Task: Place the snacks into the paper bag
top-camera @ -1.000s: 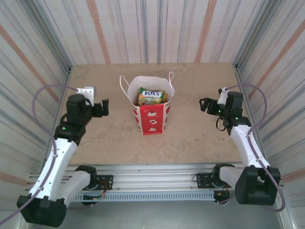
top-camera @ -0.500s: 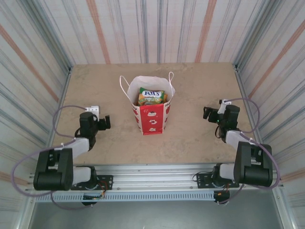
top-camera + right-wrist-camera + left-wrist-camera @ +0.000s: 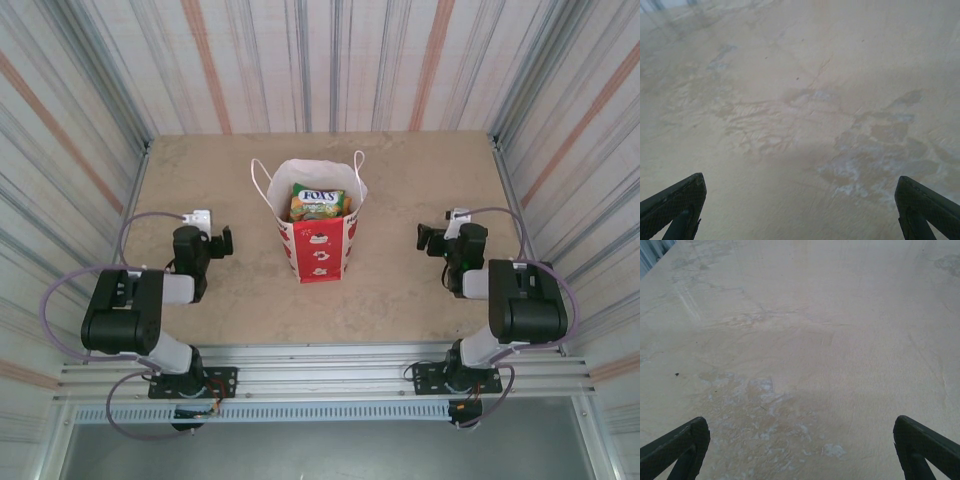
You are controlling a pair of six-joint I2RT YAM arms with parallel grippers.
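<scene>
Left tool (image 3: 226,240) and right tool (image 3: 424,238) gape wide, empty; snacks (image 3: 318,202) in paper bag (image 3: 320,252) look light, slippery: pinch edges.

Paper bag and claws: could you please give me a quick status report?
Left claw open, empty. Right claw open, empty. Snacks inside the upright paper bag. Nothing between claws and bag.

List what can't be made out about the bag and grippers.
Top view: anything beneath the top packet, hidden by it and the paper bag walls.
Top view: packet's small print, too small.
Wrist views: left gripper and right gripper fingers, cut off by bottom edge.
</scene>
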